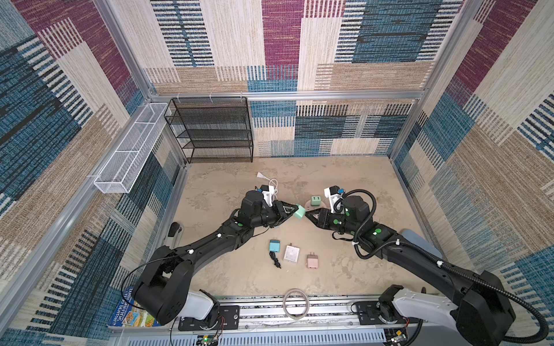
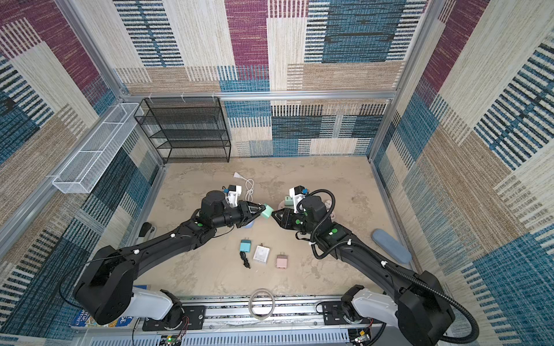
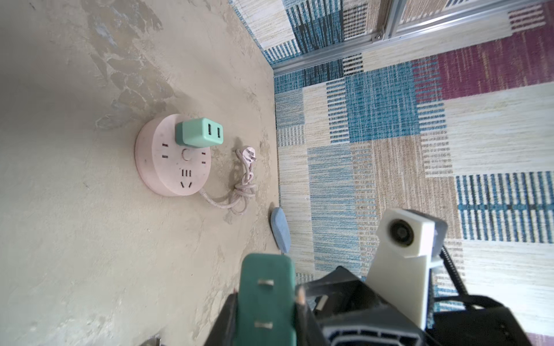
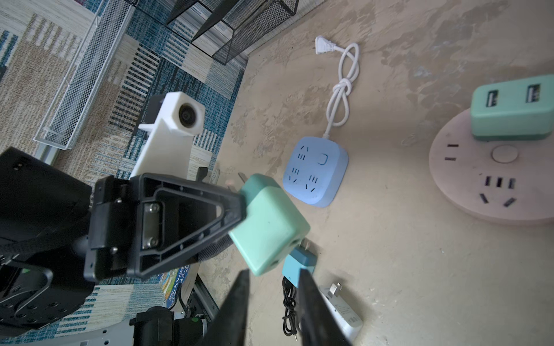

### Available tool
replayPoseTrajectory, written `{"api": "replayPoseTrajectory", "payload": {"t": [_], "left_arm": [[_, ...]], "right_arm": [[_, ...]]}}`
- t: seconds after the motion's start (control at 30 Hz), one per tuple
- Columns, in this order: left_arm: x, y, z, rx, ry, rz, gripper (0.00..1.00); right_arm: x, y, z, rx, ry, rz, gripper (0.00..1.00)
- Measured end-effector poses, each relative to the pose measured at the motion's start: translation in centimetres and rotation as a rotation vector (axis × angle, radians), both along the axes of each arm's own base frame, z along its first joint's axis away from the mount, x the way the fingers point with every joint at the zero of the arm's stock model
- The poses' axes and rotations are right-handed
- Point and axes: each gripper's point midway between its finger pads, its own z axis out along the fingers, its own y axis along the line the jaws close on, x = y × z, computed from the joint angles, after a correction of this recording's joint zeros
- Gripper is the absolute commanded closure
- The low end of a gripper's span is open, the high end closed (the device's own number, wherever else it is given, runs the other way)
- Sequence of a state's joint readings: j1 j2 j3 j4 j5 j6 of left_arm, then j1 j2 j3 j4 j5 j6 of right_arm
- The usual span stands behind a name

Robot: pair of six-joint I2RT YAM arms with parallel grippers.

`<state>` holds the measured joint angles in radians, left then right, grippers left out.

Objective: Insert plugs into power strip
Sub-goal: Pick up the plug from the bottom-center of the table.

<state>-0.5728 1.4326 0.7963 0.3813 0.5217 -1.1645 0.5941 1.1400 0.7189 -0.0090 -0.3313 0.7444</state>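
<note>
My left gripper [image 1: 295, 211] is shut on a mint green plug [image 1: 299, 212], held in the air at mid-table with its two prongs showing [image 3: 266, 299]. My right gripper [image 4: 273, 275] is open right beside that plug [image 4: 269, 227], with nothing between its fingers. A second mint green plug [image 3: 199, 133] sits inserted in the round pink power strip [image 3: 168, 173]. A blue square power strip [image 4: 316, 170] lies below the left arm. The teal plug [image 1: 274, 245] with black cord, white plug [image 1: 291, 254] and pink plug [image 1: 312, 262] lie loose on the table nearer the front.
A black mesh shelf [image 1: 212, 128] stands at the back left, with a white wire basket [image 1: 132, 149] on the left wall. The blue strip's white cord [image 4: 341, 90] and the pink strip's pink cord [image 3: 245, 179] trail on the table. A blue-grey pad [image 2: 391, 245] lies at the right.
</note>
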Motion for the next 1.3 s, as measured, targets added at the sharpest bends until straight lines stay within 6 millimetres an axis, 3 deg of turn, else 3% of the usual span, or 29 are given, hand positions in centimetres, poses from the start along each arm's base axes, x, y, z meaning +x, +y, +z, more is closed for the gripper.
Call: {"api": "replayPoseTrajectory", "payload": {"t": [0.13, 0.57, 0.87, 1.3], "left_arm": [[0.7, 0.0, 1.1, -0.038, -0.022, 0.028, 1.00], [1.0, -0.1, 2.0, -0.176, -0.042, 0.057, 1.00], [1.1, 0.0, 2.1, -0.224, -0.048, 0.078, 1.00], [1.3, -0.4, 1.8, -0.296, -0.031, 0.078, 1.00]], "right_arm": [[-0.1, -0.1, 0.9, 0.041, -0.011, -0.007, 0.48], [0.3, -0.5, 1.4, 0.235, 0.027, 0.002, 0.52], [0.7, 0.3, 2.8, 0.336, 0.016, 0.033, 0.53], [1.5, 1.1, 2.5, 0.377, 0.055, 0.047, 0.55]]}}
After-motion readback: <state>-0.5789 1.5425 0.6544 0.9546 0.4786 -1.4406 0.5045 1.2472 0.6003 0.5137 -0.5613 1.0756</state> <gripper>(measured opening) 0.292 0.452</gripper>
